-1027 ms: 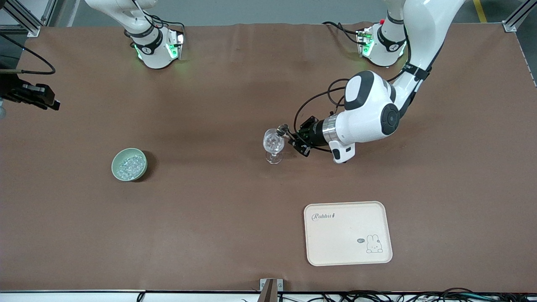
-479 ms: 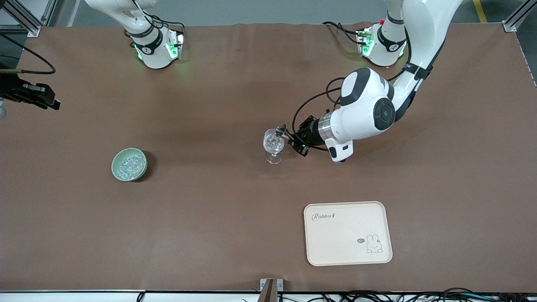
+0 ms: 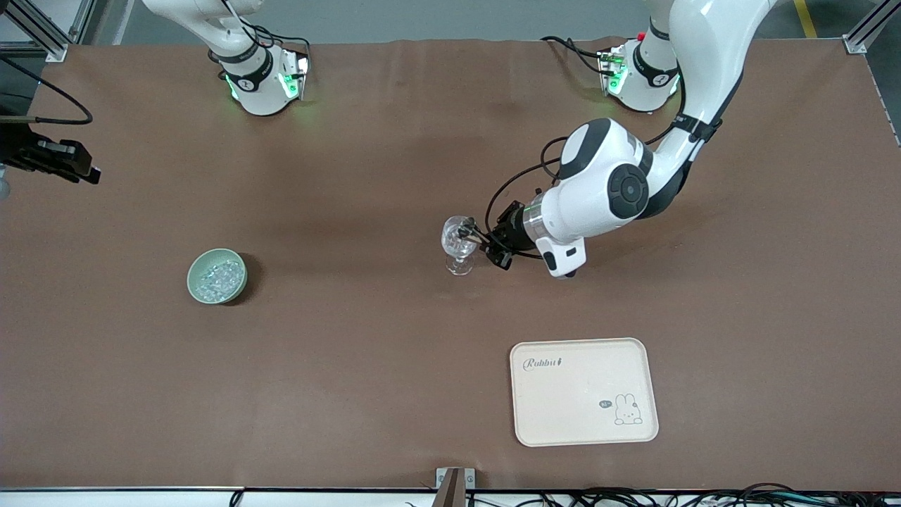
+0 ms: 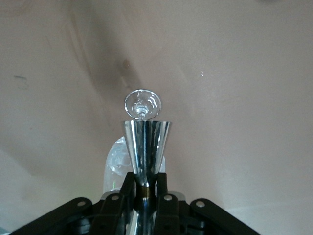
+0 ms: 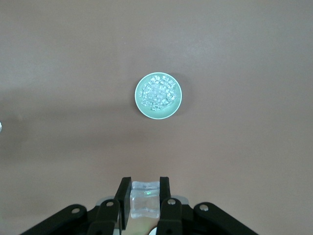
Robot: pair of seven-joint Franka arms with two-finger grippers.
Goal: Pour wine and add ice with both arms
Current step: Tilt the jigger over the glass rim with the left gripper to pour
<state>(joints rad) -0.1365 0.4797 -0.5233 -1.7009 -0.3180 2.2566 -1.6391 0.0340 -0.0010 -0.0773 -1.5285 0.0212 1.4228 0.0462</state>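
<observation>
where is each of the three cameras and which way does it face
Front view: high across the table, facing both white arms' bases, over the cream rabbit tray.
Left wrist view: on the left arm, looking past its fingers and silvery metal jigger to the clear stemmed glass.
Right wrist view: high over the pale green bowl, fingers clamping an ice cube.
Front and right wrist share the bowl.

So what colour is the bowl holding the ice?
Pale green bowl, clearest in the right wrist view.
</observation>
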